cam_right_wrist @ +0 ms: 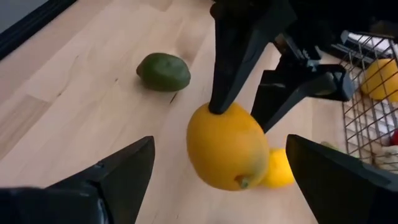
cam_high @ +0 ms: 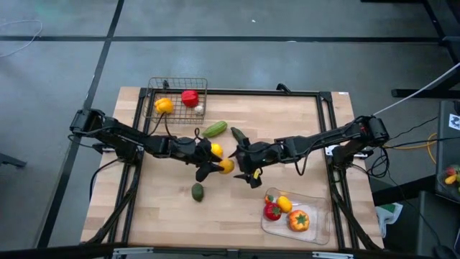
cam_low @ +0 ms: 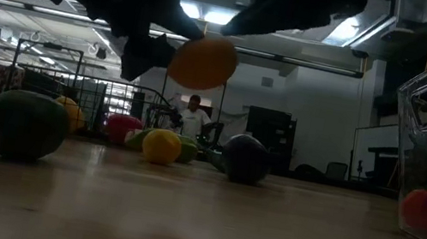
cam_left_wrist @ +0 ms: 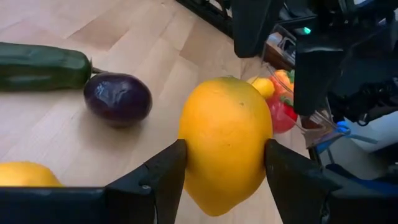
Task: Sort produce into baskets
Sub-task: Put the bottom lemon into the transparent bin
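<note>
High view: left gripper point(cam_high: 215, 167) grasps orange fruit point(cam_high: 226, 165) mid-table, right gripper point(cam_high: 243, 167) just beside, fingers spread, empty

Low view: fruit off table

Left wrist view: fingers point(cam_left_wrist: 163, 174) clamp fruit's short sides, long axis upright

Right wrist view: fruit centred between spread fingers point(cam_right_wrist: 121, 168), clear tray unseen here

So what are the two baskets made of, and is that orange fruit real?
The square basket looks like thin dark metal wire: you see the table through its grid. The tray looks like clear glossy plastic, since the fruit inside shows through its walls. The orange fruit in the left gripper looks smooth and slightly shiny, maybe plastic, but I can't tell.
</note>
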Action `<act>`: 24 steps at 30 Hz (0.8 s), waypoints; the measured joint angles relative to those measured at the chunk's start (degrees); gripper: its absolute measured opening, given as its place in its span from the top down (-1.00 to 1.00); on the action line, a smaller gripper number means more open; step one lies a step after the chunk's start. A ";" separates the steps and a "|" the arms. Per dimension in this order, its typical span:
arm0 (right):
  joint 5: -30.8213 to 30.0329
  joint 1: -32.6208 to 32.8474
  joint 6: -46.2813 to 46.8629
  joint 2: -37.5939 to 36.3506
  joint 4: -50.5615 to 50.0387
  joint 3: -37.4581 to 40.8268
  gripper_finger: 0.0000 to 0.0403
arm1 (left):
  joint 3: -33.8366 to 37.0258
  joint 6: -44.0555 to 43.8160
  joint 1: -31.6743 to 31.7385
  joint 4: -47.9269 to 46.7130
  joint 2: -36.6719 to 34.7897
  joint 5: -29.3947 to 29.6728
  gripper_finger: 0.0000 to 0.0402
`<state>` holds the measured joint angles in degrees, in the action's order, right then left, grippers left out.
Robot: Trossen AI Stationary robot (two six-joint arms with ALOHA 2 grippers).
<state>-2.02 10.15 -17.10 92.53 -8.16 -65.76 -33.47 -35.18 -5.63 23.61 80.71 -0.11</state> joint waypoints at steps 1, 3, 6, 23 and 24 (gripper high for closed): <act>0.00 0.00 -0.09 0.00 0.33 -0.01 -0.78 | 0.00 -0.04 0.00 0.03 0.00 -0.03 -0.01; -0.02 -0.02 -0.21 0.00 0.99 -0.01 -0.78 | 0.00 -0.07 0.00 0.28 0.00 -0.61 -0.01; -0.10 -0.04 -1.60 0.02 1.03 -0.02 -0.78 | 0.00 -0.45 0.00 0.79 0.00 -1.06 -0.01; 0.04 -0.04 -2.93 2.79 2.35 -0.02 -0.78 | -0.02 -0.77 0.00 6.16 -0.04 -1.29 -0.01; 0.04 -0.04 -2.93 3.14 2.72 -0.02 -0.78 | -0.02 -0.76 0.00 6.21 -0.04 -1.28 -0.01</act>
<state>-1.98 10.11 -20.03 95.68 -5.44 -65.78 -33.50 -35.94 -5.63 29.82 80.66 -1.39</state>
